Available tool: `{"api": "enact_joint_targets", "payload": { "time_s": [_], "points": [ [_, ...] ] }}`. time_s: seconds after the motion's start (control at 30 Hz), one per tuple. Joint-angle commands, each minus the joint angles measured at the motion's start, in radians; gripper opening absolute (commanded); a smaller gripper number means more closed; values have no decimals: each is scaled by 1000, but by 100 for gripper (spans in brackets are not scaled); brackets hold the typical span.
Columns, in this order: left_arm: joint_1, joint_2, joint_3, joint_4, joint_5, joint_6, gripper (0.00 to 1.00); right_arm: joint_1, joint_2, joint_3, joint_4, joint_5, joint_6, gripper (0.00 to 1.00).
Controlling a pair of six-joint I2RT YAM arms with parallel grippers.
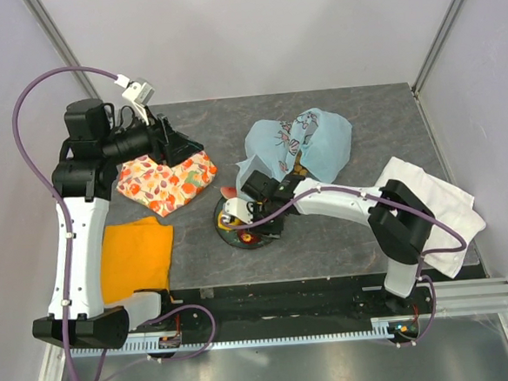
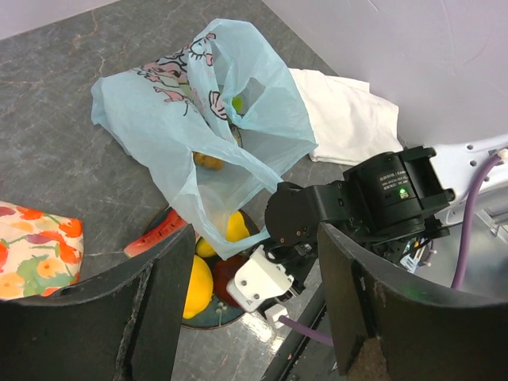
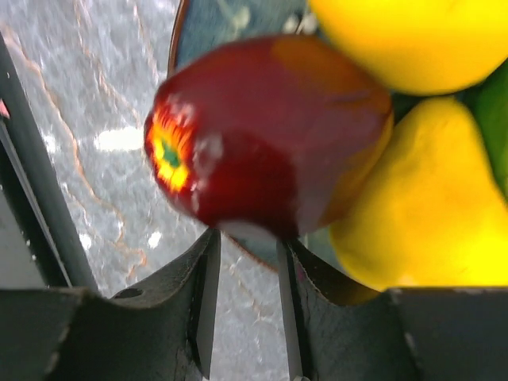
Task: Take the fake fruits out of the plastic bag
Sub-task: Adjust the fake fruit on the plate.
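the plastic bag (image 1: 307, 143) lies crumpled on the far middle of the grey tabletop (image 1: 328, 251), its pale blue film printed with pink figures, and its near fold droops onto the far side of the dark plate (image 2: 213, 316) just in front of it. on that plate sit two yellow lemons (image 2: 198, 287), a watermelon slice (image 2: 152, 240) at its edge and a dark red fruit (image 3: 270, 135) that lies against the lemons. inside the bag a green piece (image 2: 237, 103) shows near the handle opening, and lower down a brownish fruit (image 2: 209, 161) (too veiled by the film to name more closely). the right gripper (image 3: 248, 238) hangs low over the plate, its jaws a narrow gap apart with nothing between them; their tips stand right at the red fruit's near edge, and whether they touch it i cannot tell, since that fruit is blurred. the left gripper (image 2: 254, 232) hovers above the floral cloth (image 1: 162, 181) to the left of the plate, jaws spread wide and empty, pointed toward the bag. a white cloth (image 1: 438, 199) lies at the right edge of the tabletop, a plain orange cloth (image 1: 136, 255) at the near left
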Motion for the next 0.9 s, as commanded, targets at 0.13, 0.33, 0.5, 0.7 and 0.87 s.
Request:
{"api": "enact_joint_targets", "payload": {
  "time_s": [0.13,0.33,0.5,0.7,0.87],
  "points": [
    [18,-5,-9,40,32,-32,70,20,53,108,45,-62,18,41],
    [19,5,-6,43,38,-36,70,33,98,149,53,-65,41,42],
    [21,9,-6,43,41,-38,70,35,101,148,50,-41,43,42],
    [19,17,-3,49,41,-47,70,34,44,168,-29,8,57,47],
    [19,26,17,49,8,-50,72,27,-87,224,-234,93,-15,76]
  ]
}}
